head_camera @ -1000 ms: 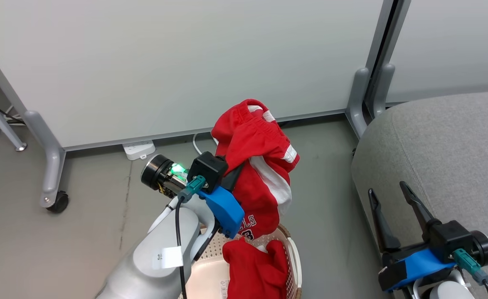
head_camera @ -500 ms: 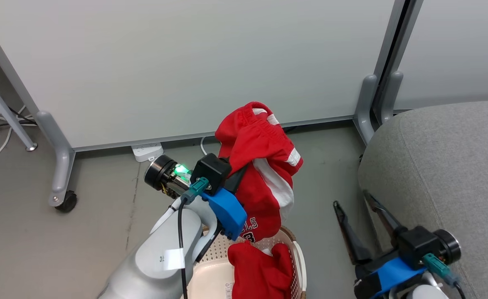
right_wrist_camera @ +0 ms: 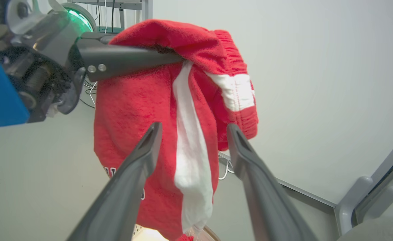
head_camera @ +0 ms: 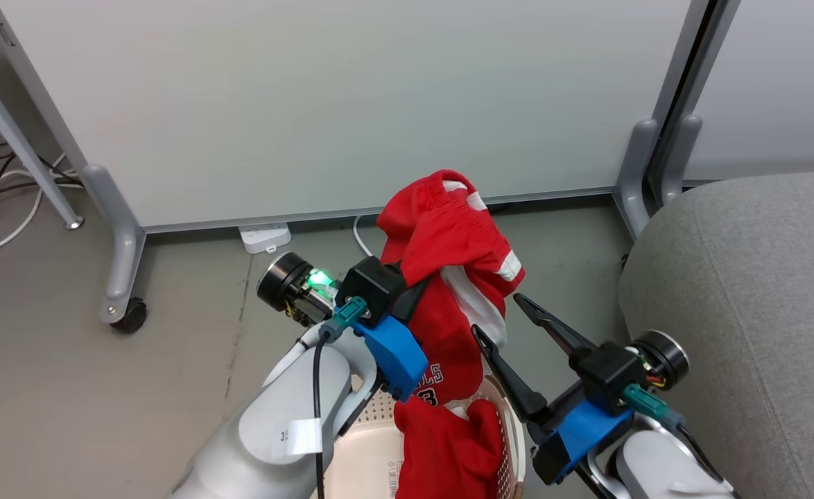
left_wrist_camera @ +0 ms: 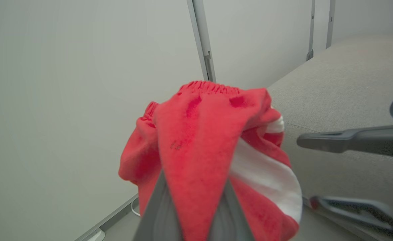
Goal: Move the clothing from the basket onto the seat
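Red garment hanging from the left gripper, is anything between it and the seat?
Only the open right gripper, which sits beside the garment on its seat side; nothing else visible stands between them.

Bright, even, diffuse light fills all three views. Shadows on the floor (head_camera: 171,388) are faint and soft-edged. The pale panel (head_camera: 344,104) looks washed out, without hard glare. A small green lamp (head_camera: 320,279) glows sharply. In the left wrist view the clothing (left_wrist_camera: 196,134) and left gripper (left_wrist_camera: 194,177) are softly focused, and the right gripper (left_wrist_camera: 305,172) is blurred. Wide-angle stretch enlarges things near the wrist views' edges.
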